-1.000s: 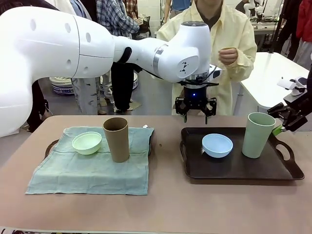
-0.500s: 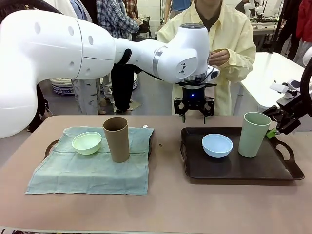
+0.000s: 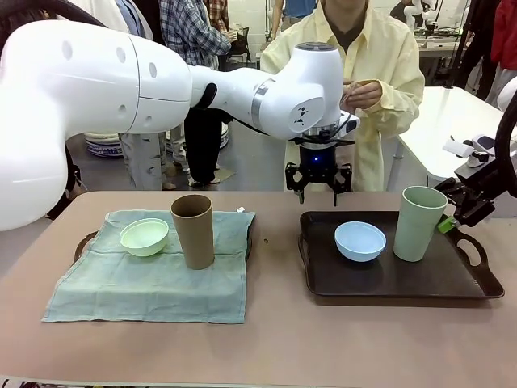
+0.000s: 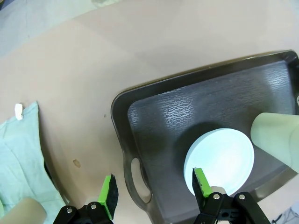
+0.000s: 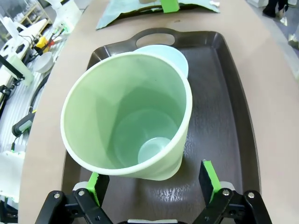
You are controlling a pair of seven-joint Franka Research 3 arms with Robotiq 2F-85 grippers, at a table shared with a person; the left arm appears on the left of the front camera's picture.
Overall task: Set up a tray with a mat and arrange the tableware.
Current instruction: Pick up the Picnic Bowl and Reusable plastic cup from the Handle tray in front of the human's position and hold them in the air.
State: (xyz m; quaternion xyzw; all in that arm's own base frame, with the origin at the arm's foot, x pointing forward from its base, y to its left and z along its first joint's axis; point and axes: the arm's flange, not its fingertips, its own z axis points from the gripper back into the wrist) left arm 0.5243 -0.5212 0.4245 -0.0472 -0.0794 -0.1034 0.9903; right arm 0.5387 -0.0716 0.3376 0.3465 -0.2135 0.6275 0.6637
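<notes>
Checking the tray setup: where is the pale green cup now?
In the front view the pale green cup stands on the dark tray's right part, just right of the light blue bowl, the open right gripper close at its right side.

Front view: the left tray (image 3: 83, 242) is almost all covered by the mat (image 3: 145, 275), with just a dark handle poking out. Left wrist view: the pale green cup (image 4: 276, 137) is cut off by the right edge and the brown cup (image 4: 23, 212) by the bottom. Right wrist view: the light blue bowl (image 5: 176, 55) is mostly hidden behind the pale green cup.
</notes>
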